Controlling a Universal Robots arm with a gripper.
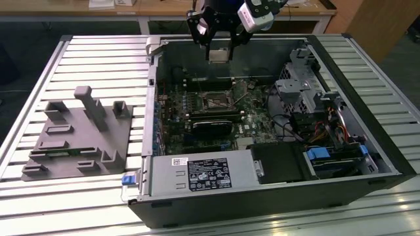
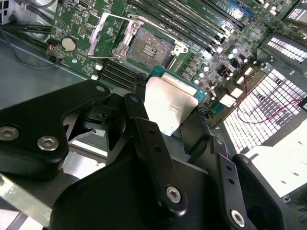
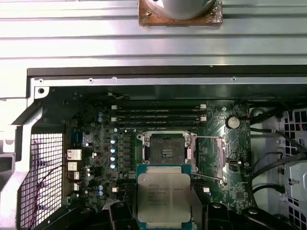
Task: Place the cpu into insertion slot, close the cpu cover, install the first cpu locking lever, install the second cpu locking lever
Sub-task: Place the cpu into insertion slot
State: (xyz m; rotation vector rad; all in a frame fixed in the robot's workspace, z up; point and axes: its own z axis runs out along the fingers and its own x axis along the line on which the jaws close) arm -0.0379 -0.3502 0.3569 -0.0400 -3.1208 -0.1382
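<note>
My gripper (image 1: 219, 53) hangs over the motherboard in the open computer case, shut on the cpu (image 1: 219, 55). In both wrist views the cpu (image 3: 164, 194) (image 2: 169, 103) shows its silver-grey top and green edge, held between the black fingers (image 3: 120, 215). The insertion slot (image 1: 213, 101) (image 3: 165, 150) (image 2: 148, 48) lies bare on the motherboard, dark in the centre, below and ahead of the cpu and apart from it. The cpu cover (image 3: 212, 154) (image 2: 108, 31) is swung open beside the slot. A thin lever wire (image 3: 207, 178) lies by the cover.
The case (image 1: 151, 162) stands on a slatted aluminium table (image 1: 78, 54). A black card (image 1: 213, 123) sits just in front of the slot. A drive cage and cables (image 1: 315, 103) fill the exterior view's right. A grey fixture block (image 1: 72, 135) stands on the exterior view's left.
</note>
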